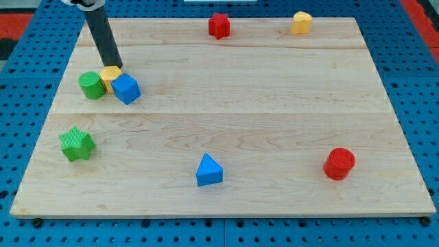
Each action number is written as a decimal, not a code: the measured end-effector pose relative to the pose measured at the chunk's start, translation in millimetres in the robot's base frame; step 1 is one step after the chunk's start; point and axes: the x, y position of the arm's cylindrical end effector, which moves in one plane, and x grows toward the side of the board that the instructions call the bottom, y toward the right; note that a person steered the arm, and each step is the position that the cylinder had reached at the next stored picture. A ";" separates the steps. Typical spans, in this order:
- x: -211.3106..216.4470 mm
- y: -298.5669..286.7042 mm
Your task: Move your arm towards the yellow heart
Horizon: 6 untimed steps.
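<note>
Moving, right at the yellow block (108, 75) wedged between green cylinder (91, 85) and blue cube (126, 88), my tip (115, 66) carries no pincer, while the yellow heart (301, 22) lies far right.

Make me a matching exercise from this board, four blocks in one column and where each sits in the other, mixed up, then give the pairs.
Blocks:
1. red star
2. green star
3. blue triangle
4. red cylinder

Places:
A. near the view's bottom, about the middle
B. view's left, lower part
C. view's top edge, about the middle
D. view's right, lower part

Pairs: 1-C, 2-B, 3-A, 4-D

My tip is none of these: it sits at the view's upper left, right at the yellow block wedged between the green cylinder and the blue cube.
</note>
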 end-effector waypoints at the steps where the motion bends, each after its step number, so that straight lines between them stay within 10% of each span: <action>1: -11.0 58.0; 4: -0.8 271.4; 6: -143.3 299.3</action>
